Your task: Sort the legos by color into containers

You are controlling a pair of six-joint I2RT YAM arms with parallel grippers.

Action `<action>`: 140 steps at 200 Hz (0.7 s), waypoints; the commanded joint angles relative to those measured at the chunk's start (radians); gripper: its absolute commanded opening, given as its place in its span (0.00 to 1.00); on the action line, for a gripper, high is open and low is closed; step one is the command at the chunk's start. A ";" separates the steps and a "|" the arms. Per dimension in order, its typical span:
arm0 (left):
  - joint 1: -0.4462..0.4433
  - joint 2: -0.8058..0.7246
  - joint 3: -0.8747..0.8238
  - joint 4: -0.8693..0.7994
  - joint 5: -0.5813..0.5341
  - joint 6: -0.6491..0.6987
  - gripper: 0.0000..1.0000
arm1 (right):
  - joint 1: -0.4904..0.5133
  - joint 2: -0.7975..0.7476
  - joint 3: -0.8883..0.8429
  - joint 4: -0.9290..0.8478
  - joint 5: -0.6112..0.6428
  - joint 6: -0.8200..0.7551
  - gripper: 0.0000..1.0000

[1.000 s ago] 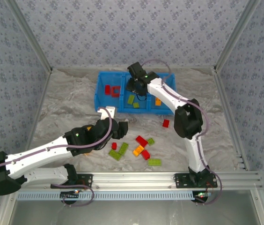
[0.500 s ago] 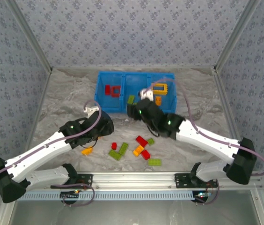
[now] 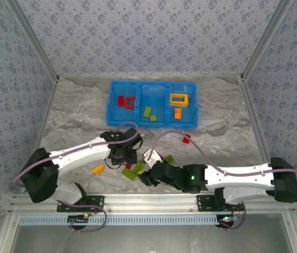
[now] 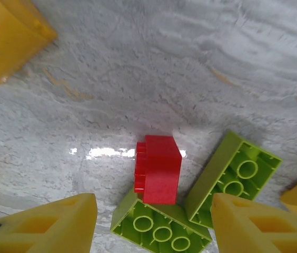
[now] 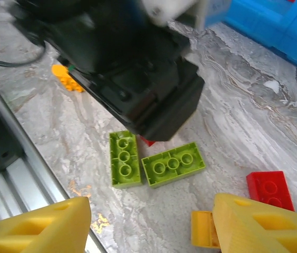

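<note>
Nearest you, the right gripper (image 5: 151, 219) hangs low over the bench (image 3: 75, 116), jaws wide and empty, above two lime green bricks (image 5: 173, 163) lying side by side. Just beyond, the left gripper (image 4: 151, 211) is also spread and empty, straddling a small red brick (image 4: 158, 168) that lies against those greens. Farther off, the blue tray (image 3: 138, 124) has reds in its left compartment, greens in the middle and orange on the right. You seem to be at the pick of the red brick. Lower, close squarely without dragging the greens, then carry it to the left compartment. Mind the arms, which crowd each other here.
</note>
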 commanded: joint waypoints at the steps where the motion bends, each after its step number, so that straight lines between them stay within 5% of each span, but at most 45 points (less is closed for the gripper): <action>1: 0.006 0.032 -0.012 0.016 0.033 0.022 0.57 | 0.014 -0.032 -0.020 0.009 0.054 0.014 0.65; 77: 0.008 0.153 0.002 0.044 0.026 0.051 0.46 | 0.017 -0.050 -0.020 -0.007 0.068 0.035 0.65; 140: 0.008 0.130 0.031 0.023 -0.045 0.058 0.27 | 0.014 -0.051 -0.026 0.013 0.072 0.039 0.63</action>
